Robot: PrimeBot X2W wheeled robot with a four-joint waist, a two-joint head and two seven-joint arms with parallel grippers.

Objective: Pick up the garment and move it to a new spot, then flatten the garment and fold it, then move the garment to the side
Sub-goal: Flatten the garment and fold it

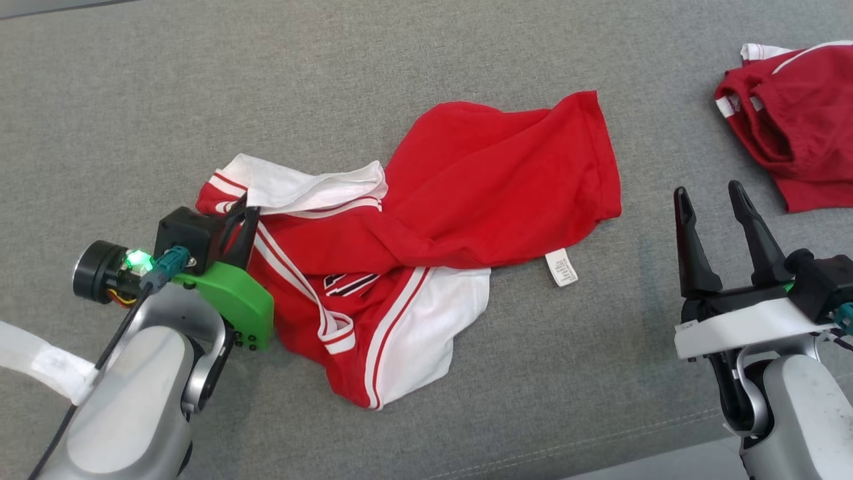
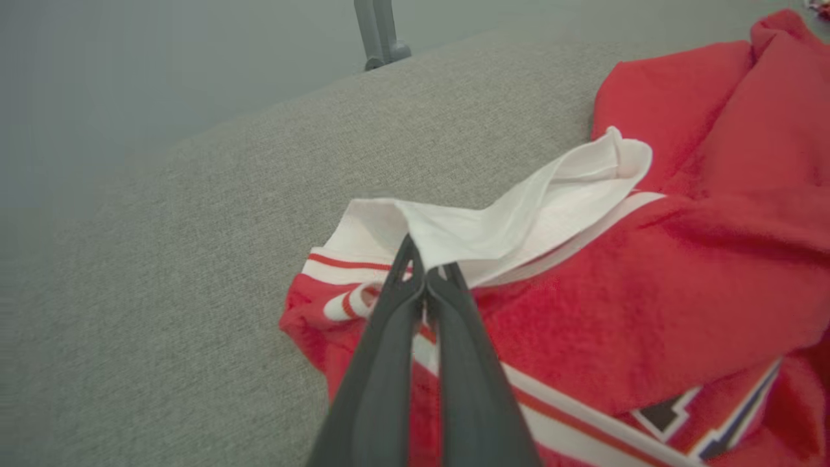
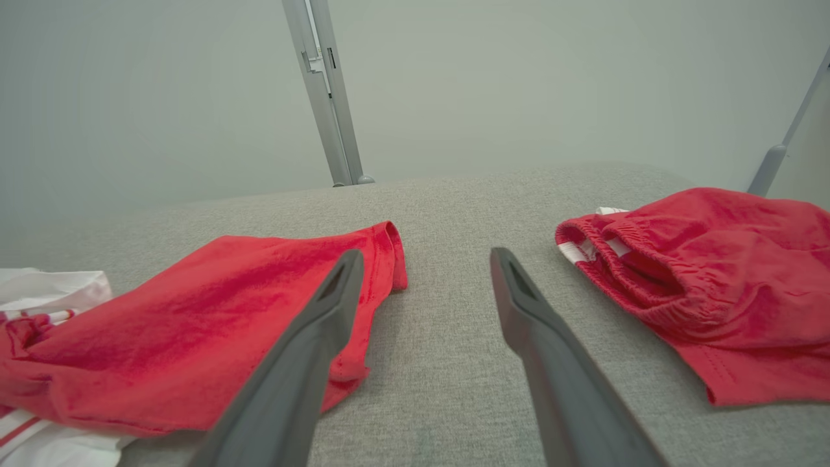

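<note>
Red-and-white garment lies crumpled on the worktop, its white edge pinched by the left claw; the right claw is spread, empty. It should be lifted slowly, so nothing slips free.

The left gripper, two long dark fingers carried on a silver-grey left arm with a green plastic wrist bracket, was set at the near left. Its fingers were pressed together at the tips and pinched on the white edge of the red and white garment. The right gripper, mounted above a white wrist plate on a pale grey right arm, was held at the near right, fingers pointed to the far side and spread well apart.
</note>
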